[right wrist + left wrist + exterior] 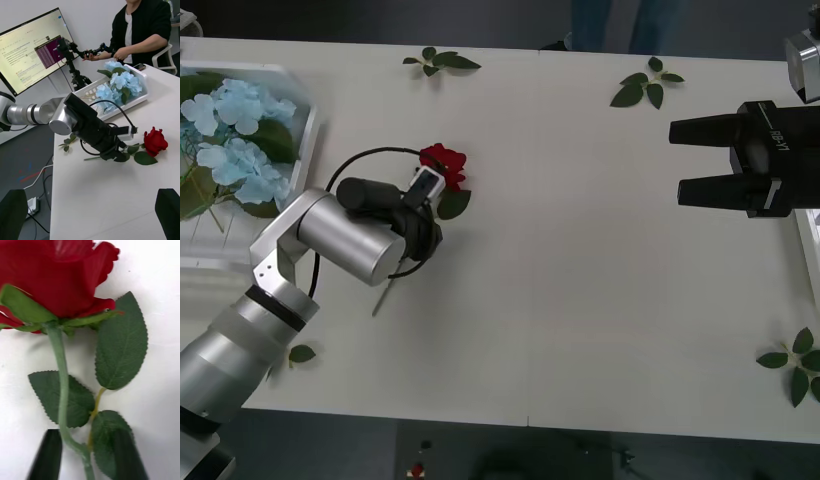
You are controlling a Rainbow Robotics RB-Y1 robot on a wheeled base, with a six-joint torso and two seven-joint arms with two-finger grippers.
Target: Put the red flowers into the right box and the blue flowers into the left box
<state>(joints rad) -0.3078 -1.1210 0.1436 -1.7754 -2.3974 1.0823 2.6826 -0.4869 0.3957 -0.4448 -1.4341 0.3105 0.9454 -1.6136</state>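
Red rose [56, 277] — serrated green leaves [122, 341], thin stem [62, 390]

Bright, even overhead light washes the white table [580, 250] — shadows stay faint and soft. Up close, the red rose [56, 277] blurs slightly — its leaves stay sharper.

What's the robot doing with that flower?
The left gripper is down at a red rose lying on the white table, its fingers open on either side of the stem. The blue flowers sit in the left box. The right gripper waits open above the table.
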